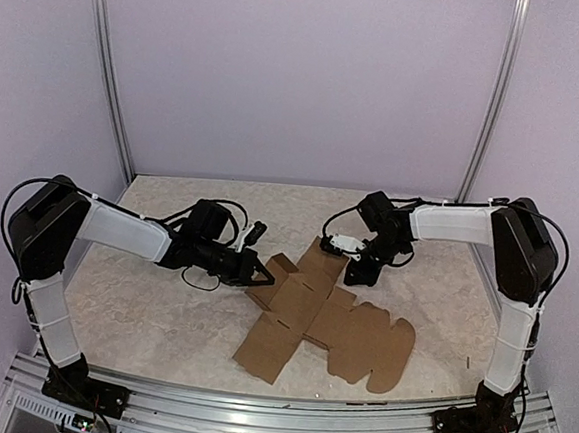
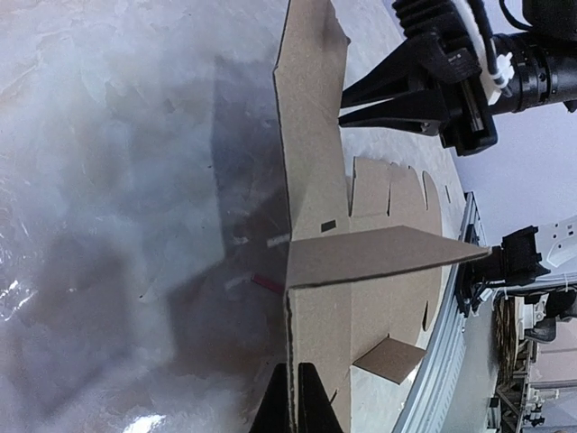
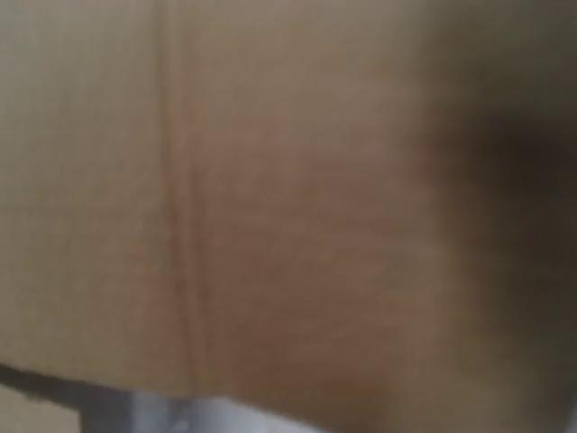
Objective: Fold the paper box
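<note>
The plain brown die-cut cardboard paper box [image 1: 321, 324] lay on the pale marbled table [image 1: 151, 316], lower centre of the top view. The left gripper [image 1: 262, 273] met its upper-left flap, and the right gripper [image 1: 358, 274] stood at its upper-right edge.

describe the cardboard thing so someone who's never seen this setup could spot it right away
Start at the pale marbled table. Near the middle of it, toward the front edge, lies the cardboard sheet, a mostly flat cut-out of square panels and flaps with a scalloped end on its right side. It is the only brown thing on the table.
</note>
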Tool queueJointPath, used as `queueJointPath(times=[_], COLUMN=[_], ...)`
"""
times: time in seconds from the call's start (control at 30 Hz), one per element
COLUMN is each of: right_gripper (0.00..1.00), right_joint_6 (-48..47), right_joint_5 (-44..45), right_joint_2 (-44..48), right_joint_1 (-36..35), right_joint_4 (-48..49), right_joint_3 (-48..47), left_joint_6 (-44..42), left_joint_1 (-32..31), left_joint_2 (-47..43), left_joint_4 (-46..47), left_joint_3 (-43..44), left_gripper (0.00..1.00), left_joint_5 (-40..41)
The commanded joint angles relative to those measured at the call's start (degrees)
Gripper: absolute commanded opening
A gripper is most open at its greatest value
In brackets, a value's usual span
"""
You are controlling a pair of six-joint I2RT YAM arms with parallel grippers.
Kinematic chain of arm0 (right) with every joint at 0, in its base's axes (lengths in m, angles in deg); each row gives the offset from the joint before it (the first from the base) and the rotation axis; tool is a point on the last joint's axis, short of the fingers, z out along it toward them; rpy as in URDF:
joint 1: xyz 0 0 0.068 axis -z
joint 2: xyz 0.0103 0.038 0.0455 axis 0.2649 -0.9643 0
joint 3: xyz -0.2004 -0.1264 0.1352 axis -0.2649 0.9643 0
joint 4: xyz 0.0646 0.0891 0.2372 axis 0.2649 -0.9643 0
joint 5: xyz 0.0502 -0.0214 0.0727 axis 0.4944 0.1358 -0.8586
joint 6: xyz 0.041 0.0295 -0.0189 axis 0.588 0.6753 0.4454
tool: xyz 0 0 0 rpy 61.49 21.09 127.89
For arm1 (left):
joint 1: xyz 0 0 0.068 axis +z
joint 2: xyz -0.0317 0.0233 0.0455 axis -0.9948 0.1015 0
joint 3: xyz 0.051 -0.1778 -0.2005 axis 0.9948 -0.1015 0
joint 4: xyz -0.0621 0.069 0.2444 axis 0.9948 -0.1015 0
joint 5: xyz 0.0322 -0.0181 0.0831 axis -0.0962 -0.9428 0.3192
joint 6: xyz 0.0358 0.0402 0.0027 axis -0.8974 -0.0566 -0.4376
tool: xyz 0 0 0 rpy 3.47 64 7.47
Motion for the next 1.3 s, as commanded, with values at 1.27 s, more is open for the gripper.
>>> queueJointPath(times=[1.27], right_gripper=[0.19], right_joint_6=[0.80], right_joint_5=[4.18], right_joint_2=[4.07], right_joint_1=[-14.86], right_joint_4=[-1.01], right_joint_3=[6.54], left_joint_6=[6.79], left_joint_1=[1.77], left_joint_2=[5.91], left_joint_4=[2.13], left_joint_3=[1.83], left_gripper=[0.00], left_joint_5=[5.00])
